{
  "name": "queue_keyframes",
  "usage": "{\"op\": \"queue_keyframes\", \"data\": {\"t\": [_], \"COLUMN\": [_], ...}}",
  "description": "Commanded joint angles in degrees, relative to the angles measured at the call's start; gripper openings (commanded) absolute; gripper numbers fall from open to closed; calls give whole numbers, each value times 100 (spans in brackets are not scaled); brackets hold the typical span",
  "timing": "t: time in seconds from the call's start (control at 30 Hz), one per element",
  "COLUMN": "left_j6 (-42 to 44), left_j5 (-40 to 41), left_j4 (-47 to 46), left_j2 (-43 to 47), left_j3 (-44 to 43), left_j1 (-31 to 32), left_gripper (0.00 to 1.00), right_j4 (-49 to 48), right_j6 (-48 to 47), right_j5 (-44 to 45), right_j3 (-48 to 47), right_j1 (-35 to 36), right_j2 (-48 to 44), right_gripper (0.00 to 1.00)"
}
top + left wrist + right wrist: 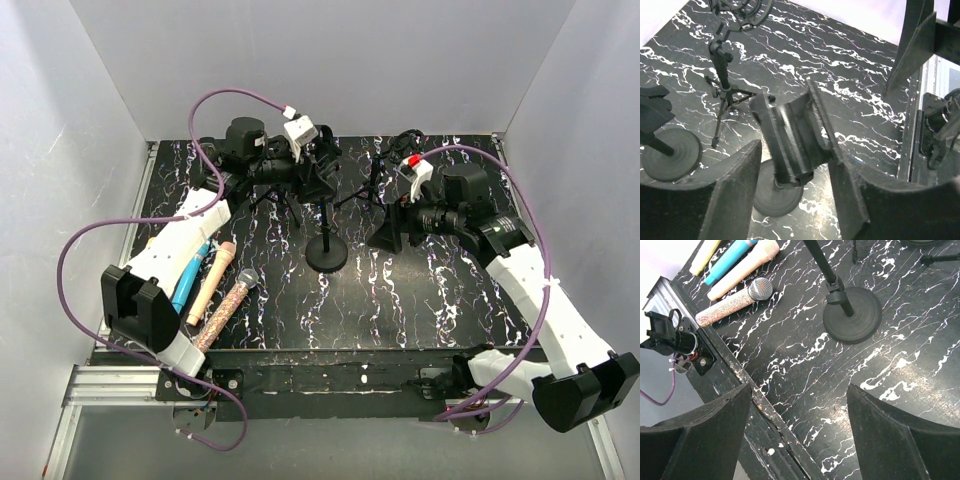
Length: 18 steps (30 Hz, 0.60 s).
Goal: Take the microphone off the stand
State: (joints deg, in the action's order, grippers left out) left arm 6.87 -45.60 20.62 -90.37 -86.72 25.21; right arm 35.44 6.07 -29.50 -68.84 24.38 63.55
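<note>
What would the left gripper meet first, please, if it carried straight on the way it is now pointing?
The black microphone clip, sitting between the left gripper's fingers; the round base under it lies well below that path, though depth is hard to judge.

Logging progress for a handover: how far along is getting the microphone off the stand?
Done, apparently: the stand's clip looks empty, and microphones lie loose on the table. In hand: left fingers bracket the clip, contact unclear; right fingers are open, empty. Left: probably only backing away.
</note>
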Motion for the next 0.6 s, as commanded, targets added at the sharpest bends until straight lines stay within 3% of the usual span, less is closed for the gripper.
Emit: {"op": "queue_keyframes", "data": {"t": [0.0, 0.13, 0.23, 0.4, 0.57], "left_j6": [-204, -371, -520, -933, -811], "left_j5": [456, 386, 342, 255, 113], "left_j4": [-480, -340, -33, 416, 495], "left_j2": [19, 10, 71, 300, 721], "left_j3": [23, 32, -29, -135, 207], "left_j1": [89, 89, 89, 80, 80], "left_gripper": [47, 22, 0, 0, 0], "right_j4": [-213, 7, -352, -564, -1047], "right_j6": [79, 131, 395, 685, 1273], "right_j5": [-249, -548, -776, -1470, -2269], "right_j3": [-50, -437, -464, -587, -447], "right_j1": [-39, -39, -56, -65, -214], "right_j2": [236, 1035, 1343, 2037, 2670], "right_gripper": [82, 82, 80, 65, 58]}}
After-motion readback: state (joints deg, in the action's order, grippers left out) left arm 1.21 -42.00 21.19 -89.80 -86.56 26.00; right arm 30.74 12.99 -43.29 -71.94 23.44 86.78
